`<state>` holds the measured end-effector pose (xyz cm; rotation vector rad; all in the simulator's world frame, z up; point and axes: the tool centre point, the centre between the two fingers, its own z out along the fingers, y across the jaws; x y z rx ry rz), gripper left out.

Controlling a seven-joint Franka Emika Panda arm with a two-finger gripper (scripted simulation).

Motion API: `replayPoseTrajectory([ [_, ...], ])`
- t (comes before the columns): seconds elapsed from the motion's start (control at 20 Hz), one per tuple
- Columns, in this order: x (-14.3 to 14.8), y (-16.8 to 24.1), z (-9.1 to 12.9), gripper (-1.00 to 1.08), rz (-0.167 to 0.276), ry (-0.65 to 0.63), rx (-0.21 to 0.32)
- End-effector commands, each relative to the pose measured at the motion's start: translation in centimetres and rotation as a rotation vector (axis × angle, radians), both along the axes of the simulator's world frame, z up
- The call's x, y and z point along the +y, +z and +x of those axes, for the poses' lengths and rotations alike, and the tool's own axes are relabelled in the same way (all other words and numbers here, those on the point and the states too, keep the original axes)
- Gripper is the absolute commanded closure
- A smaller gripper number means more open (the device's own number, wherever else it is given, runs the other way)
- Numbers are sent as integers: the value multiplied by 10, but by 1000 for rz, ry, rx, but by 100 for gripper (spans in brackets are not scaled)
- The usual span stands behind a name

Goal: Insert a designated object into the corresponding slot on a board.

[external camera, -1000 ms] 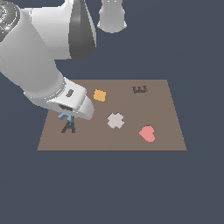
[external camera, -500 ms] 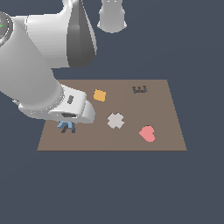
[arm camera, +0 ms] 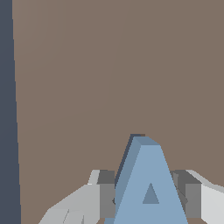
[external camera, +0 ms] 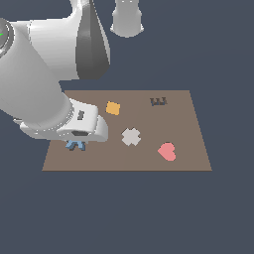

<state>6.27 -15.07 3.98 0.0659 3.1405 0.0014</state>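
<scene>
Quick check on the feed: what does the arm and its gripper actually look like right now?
The arm is a bulky, glossy white cylinder chain with a dark grey band at one joint. The gripper has a boxy white body bearing small dark markings, and white fingers ending in dark grey square pads. No cables show.

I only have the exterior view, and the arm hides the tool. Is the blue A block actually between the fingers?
Observer: Yes. The wrist view shows the blue A block between two fingers, one against each side.
Operator: Any sign of the slot?
Observer: Only a dark sliver at the block's apex; slot edge or shadow, I cannot tell.
Operator: Anything ahead of the block?
Observer: Just bare board; no other shapes in the wrist view.
</scene>
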Motion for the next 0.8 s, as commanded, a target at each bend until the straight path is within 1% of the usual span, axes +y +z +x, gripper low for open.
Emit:
replayPoseTrajectory([
  [0.0,0,-1,0,108,0,1,0],
  [0.25,0,-10,1,108,0,4,0],
  [0.3,0,-10,1,-92,0,4,0],
  [0.75,0,-10,1,-92,0,4,0],
])
